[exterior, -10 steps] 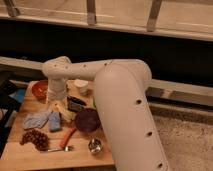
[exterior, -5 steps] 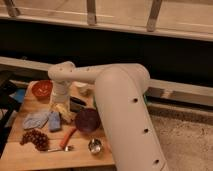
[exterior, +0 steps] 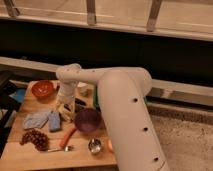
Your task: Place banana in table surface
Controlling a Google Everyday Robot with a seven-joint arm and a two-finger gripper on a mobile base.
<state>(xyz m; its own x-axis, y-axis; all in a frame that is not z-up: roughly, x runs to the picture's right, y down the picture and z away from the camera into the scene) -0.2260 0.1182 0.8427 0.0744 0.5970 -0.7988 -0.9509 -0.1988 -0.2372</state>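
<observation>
Hovering over the table surface point(exterior: 20, 156), the jaws have the banana point(exterior: 64, 115) just beneath.

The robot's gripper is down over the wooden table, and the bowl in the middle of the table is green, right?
Not quite. The bowl in the middle is purple, not green, as the camera view shows. The rest is right: the gripper hangs low over the wooden table, just left of that bowl.

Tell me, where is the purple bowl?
In the camera view, the purple bowl sits just right of the gripper, with the carrot at its lower left.
</observation>
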